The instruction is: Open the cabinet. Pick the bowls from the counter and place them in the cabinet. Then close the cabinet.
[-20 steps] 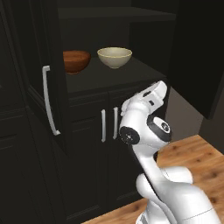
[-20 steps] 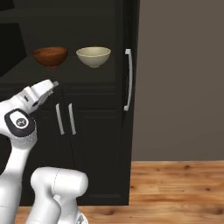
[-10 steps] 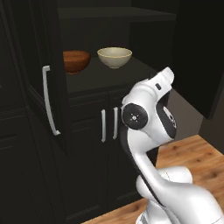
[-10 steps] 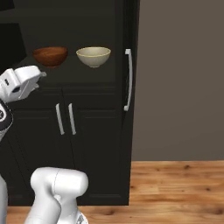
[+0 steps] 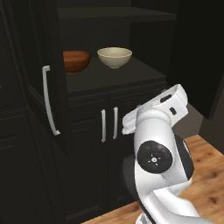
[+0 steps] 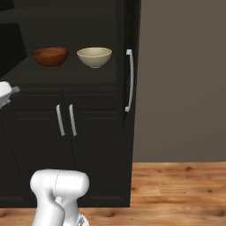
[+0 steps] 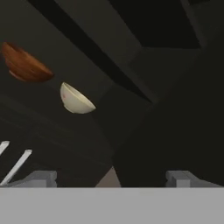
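**A:** How did the jaws stand?

**B:** Spread wide, with nothing between them. In the hand view the gripper [image 7: 111, 177] showed as two small grey tips at the bottom edge, well apart, aimed into the dark cabinet interior.

**A:** What was the biggest thing in the scene?

**B:** The cabinet [image 5: 109, 78], tall, black and panelled, with both upper doors swung open. The left door [image 5: 37, 109] carried a long slim white bar handle [image 5: 49, 100]; in the right base view the right door [image 6: 130, 66] stood edge-on with its matching right handle [image 6: 129, 80]. Below sat the lower doors [image 5: 109, 144], shut, with two shorter white handles side by side.

**A:** And the arm?

**B:** The white arm [image 5: 159, 148] stood folded in front of the lower doors, below the shelf.

**A:** Where were the bowls?

**B:** Both sat upright on the dark shelf inside the cabinet, near each other but apart. The reddish-brown bowl [image 5: 75, 61] was glossy and wood-like, on the left. The cream bowl [image 5: 114, 57] was pale with a yellowish rim, on the right.

**A:** What could have gone wrong?

**B:** Judging by the scene, only closing remained. A door swung carelessly could have struck the arm parked close in front, or a swipe toward a handle could have slipped off the slim bar and left the door ajar.
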